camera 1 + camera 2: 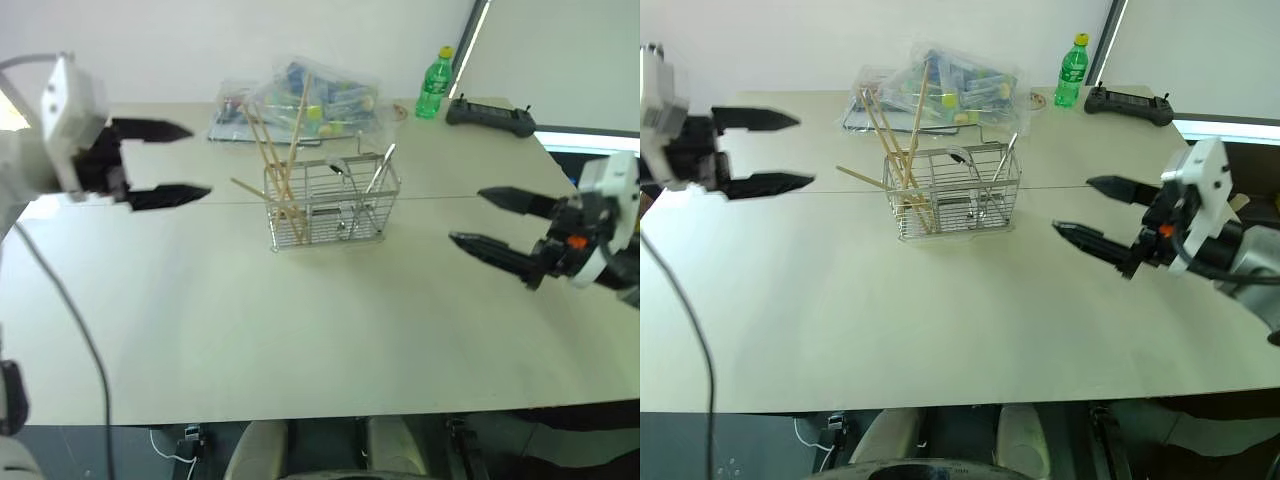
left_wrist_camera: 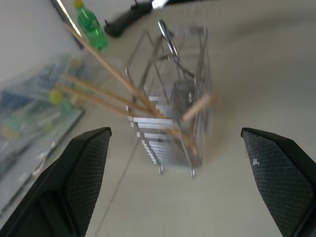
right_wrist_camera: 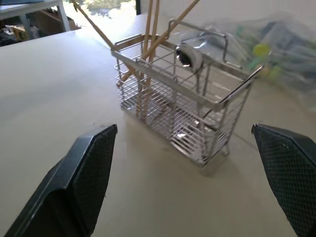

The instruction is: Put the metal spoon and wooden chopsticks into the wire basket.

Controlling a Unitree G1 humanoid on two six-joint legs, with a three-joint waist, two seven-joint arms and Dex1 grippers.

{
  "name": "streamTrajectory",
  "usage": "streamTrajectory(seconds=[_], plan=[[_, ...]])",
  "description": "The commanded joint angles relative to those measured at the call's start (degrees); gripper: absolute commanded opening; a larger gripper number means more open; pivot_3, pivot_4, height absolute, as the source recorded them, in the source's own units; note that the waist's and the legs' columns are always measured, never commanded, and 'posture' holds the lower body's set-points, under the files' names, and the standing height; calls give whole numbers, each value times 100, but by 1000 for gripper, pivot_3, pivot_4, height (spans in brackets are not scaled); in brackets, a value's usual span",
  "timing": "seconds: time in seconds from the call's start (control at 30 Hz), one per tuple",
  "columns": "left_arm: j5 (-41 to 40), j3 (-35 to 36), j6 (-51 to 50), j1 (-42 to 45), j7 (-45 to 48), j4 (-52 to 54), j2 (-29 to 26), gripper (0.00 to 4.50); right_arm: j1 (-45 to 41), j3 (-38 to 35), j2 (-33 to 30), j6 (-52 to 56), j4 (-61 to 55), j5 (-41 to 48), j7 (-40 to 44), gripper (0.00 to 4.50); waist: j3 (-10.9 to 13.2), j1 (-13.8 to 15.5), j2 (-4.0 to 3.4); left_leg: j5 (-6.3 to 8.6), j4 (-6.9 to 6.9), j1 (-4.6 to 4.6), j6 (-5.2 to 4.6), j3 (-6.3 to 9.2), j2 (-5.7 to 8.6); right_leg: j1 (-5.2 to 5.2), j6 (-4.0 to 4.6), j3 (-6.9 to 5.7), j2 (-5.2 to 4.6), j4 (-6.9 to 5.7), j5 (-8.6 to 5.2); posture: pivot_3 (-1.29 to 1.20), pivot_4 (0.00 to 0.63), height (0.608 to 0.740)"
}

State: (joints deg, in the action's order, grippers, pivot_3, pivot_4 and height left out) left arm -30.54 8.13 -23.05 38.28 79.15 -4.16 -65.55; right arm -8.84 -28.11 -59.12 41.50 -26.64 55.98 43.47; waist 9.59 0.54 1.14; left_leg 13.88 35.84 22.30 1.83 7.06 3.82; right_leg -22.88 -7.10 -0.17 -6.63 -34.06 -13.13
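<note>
Already the wire basket (image 1: pixel 330 203) stands mid-table with the wooden chopsticks (image 1: pixel 272 160) leaning in its left end and the metal spoon (image 1: pixel 375 183) propped in its right end, handle slanting up and to the right; judged from this, both items are in and nothing is left to pick up. From the left eye view, the left gripper (image 1: pixel 158 161) hangs above the table to the basket's left, jaws spread wide and empty, tips aimed toward the basket. The right gripper (image 1: pixel 497 222) sits to the basket's right, lower and nearer the camera, jaws also wide apart with nothing between them. The basket's long axis runs left to right, straight between the two grippers, and neither is clearly nearer. A clear bag of colourful items (image 1: pixel 300 100), a green bottle (image 1: pixel 434 84) and a black controller (image 1: pixel 490 115) lie at the table's far edge.

The right eye view gives the same layout and separates one chopstick poking out sideways through the mesh toward the left gripper.

Looking along the left wrist, the basket's narrow end faces the open fingers (image 2: pixel 74 177), with chopstick ends crossing inside the mesh.

The right wrist view adds the spoon's bowl (image 3: pixel 189 56) resting high by the basket's wire handle.
</note>
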Motion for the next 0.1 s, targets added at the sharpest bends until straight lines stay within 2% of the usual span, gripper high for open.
streamTrajectory(seconds=[0.03, 0.1], plan=[[324, 32, 500, -1, 355, -207, -238, 4444, -229, -48, -64, -123, 171, -98, 204, 4500, 0, 44, 0, 0, -1, 1, 0, 0, 0, 0, 0, -1, -3, 1, 0, 0, 150, 731], [495, -11, 731, -27, 340, -264, -193, 4444, -300, 39, -32, -142, 186, -154, 291, 4500, 1, 58, -1, 0, -1, 9, -1, 1, 1, 0, -3, -6, -15, 5, -2, 0, 150, 731]])
